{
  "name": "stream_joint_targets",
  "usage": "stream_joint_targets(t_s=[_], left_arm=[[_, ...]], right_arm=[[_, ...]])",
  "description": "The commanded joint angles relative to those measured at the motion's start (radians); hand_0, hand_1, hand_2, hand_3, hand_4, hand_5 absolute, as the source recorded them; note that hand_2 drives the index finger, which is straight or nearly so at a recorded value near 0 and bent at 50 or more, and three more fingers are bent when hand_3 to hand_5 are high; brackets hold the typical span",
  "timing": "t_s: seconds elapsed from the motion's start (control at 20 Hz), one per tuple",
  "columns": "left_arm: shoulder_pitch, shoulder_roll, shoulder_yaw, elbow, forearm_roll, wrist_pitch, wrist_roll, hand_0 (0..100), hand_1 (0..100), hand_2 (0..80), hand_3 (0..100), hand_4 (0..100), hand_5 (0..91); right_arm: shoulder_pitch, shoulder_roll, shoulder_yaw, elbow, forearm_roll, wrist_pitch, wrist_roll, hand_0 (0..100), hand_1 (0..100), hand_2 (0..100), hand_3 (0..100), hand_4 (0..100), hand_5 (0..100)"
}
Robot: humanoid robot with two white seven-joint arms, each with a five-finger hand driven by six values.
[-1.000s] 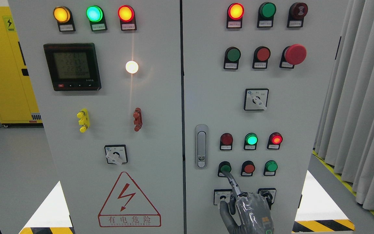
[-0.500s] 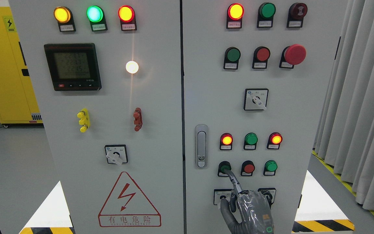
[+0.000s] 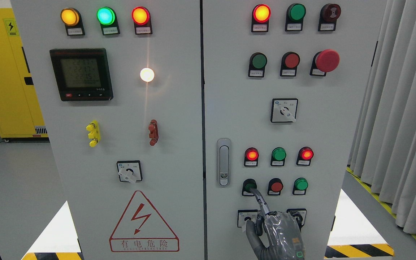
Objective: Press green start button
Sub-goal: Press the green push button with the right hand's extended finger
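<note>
A green push button (image 3: pixel 248 185) sits at the left of the lower button row on the right cabinet door (image 3: pixel 229 108). My right hand (image 3: pixel 278 234), in a grey glove, comes up from the bottom edge. Its index finger (image 3: pixel 259 200) is stretched out with the tip on that green button, while the other fingers are curled and the thumb (image 3: pixel 251 227) stands beside them. It holds nothing. Above the button, a red lamp (image 3: pixel 251 155) is lit, the green lamp (image 3: pixel 278 154) is dark and another red lamp (image 3: pixel 306 154) is lit.
In the same row are a red button (image 3: pixel 276 186) and a second green button (image 3: pixel 301 184). Two selector switches (image 3: pixel 246 218) lie partly behind my hand. A door latch (image 3: pixel 224 162) is to the left, and grey curtains (image 3: pixel 403 126) hang at the right.
The left red lamp above the button has come on and the green lamp beside it has gone dark. My index finger stays on the green button, and the hand has barely shifted.
</note>
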Motion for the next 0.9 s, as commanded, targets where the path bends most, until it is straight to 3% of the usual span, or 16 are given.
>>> stream_joint_targets(t_s=[0.0, 0.85], left_arm=[[0.001, 0.0, 0.0, 0.001, 0.0, 0.0, 0.0, 12, 56, 0.0, 0, 0, 0.0], [0.0, 0.0, 0.0, 0.001, 0.0, 0.0, 0.0, 12, 56, 0.0, 0, 0, 0.0]], right_arm=[[0.002, 0.0, -0.004, 0.004, -0.004, 0.002, 0.002, 77, 94, 0, 94, 100, 100], [0.06, 0.0, 0.008, -0.147, -0.021, -0.021, -0.01, 77, 94, 0, 94, 100, 100]])
